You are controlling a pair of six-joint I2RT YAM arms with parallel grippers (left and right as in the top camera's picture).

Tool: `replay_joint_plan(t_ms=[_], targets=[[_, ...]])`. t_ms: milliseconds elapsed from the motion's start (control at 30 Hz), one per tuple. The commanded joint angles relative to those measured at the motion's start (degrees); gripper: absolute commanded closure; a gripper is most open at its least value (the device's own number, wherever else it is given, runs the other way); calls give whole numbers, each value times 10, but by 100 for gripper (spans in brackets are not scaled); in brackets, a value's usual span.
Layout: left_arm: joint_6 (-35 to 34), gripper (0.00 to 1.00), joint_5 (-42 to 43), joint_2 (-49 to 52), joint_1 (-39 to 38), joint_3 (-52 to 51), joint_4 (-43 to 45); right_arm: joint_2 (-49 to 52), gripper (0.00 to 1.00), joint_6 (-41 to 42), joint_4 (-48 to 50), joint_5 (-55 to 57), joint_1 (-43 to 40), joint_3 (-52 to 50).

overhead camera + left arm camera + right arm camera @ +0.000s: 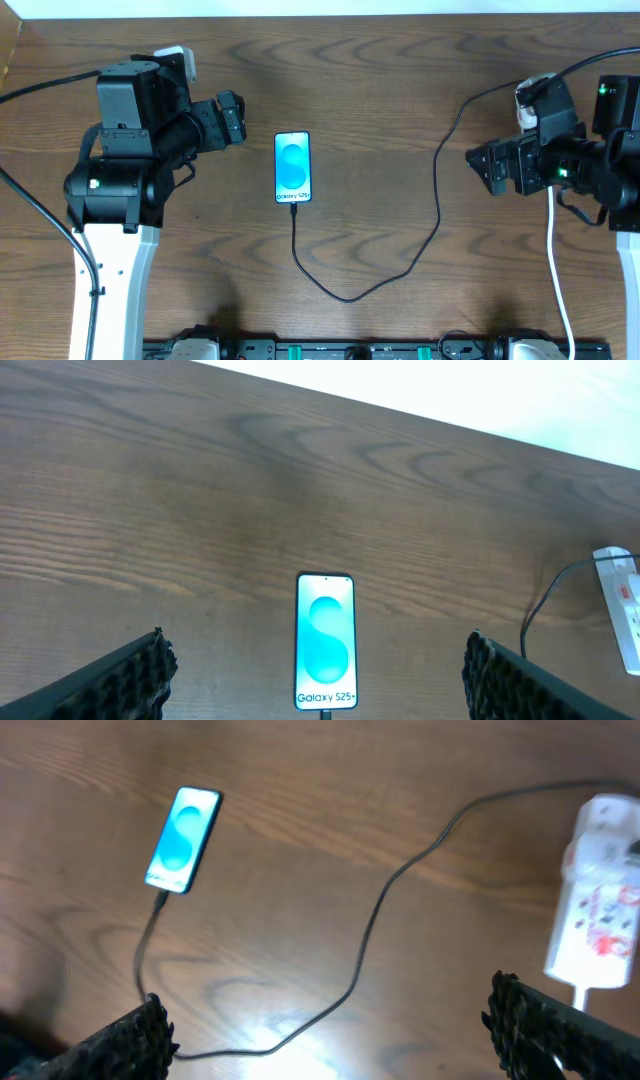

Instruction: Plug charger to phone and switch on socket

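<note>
The phone point(293, 167) lies flat mid-table, blue screen up, showing "Galaxy S25"; it also shows in the left wrist view point(325, 641) and the right wrist view point(184, 839). The black charger cable point(400, 272) has its tip in the phone's bottom edge and loops right toward the white socket point(597, 917), which is mostly hidden under the right arm in the overhead view point(532, 88). My left gripper point(318, 678) is open, empty, left of the phone. My right gripper point(330, 1032) is open, empty, above the cable near the socket.
The socket's white cord point(558, 290) runs down the right side to the front edge. A mounting rail point(350, 350) lines the front edge. Black arm cables point(40, 210) hang at the left. The wooden table point(380, 90) has a pale far edge.
</note>
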Motion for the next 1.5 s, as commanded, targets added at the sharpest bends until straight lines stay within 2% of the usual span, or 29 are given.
replay_joint_plan(t_ms=[0, 200, 300, 333, 500, 733, 1167, 1467], targets=[[-3, 7, -5, -1, 2, 3, -2, -38, 1, -68, 46, 18, 5, -31], [-3, 7, -5, -1, 2, 3, -2, -173, 1, -68, 153, 82, 5, -198], [-3, 7, -5, -1, 2, 3, -2, -264, 1, -14, 247, 135, 5, -305], [-3, 7, -5, -1, 2, 3, -2, -322, 1, 0, 313, 147, 5, -373], [-3, 7, -5, -1, 2, 3, -2, -461, 1, 30, 471, 172, -5, -536], [-3, 7, -5, -1, 2, 3, -2, -577, 1, 30, 622, 170, -6, -715], [-3, 7, -5, -1, 2, 3, -2, -678, 1, 74, 693, 163, 1, -883], [-3, 7, -5, -1, 2, 3, -2, -705, 1, 79, 684, 169, 0, -881]])
